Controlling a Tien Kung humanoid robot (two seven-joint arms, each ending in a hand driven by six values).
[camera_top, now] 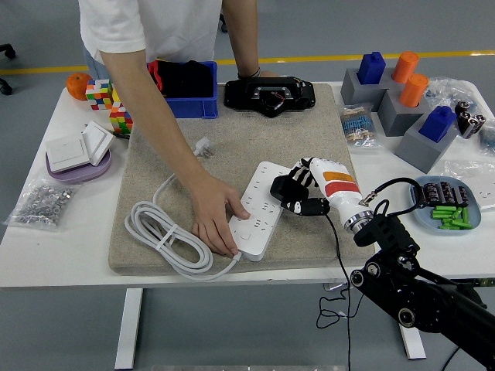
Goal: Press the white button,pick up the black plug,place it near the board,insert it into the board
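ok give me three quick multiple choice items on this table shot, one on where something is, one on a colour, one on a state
1. Where does the person's hand rest?
A. on the near end of the white power strip
B. in the blue bin
C. on the orange

2. What colour is the bin at the mat's far left corner?
A. green
B. blue
C. yellow

3. What is the robot's right hand doing?
A. lying flat, off the mat
B. held high above the table
C. fingers curled at the strip's right edge

Answers: 1 A, the thumb and fingertips hold the strip's near end. 2 B, its walls are blue. 3 C, black fingers bend beside the strip.
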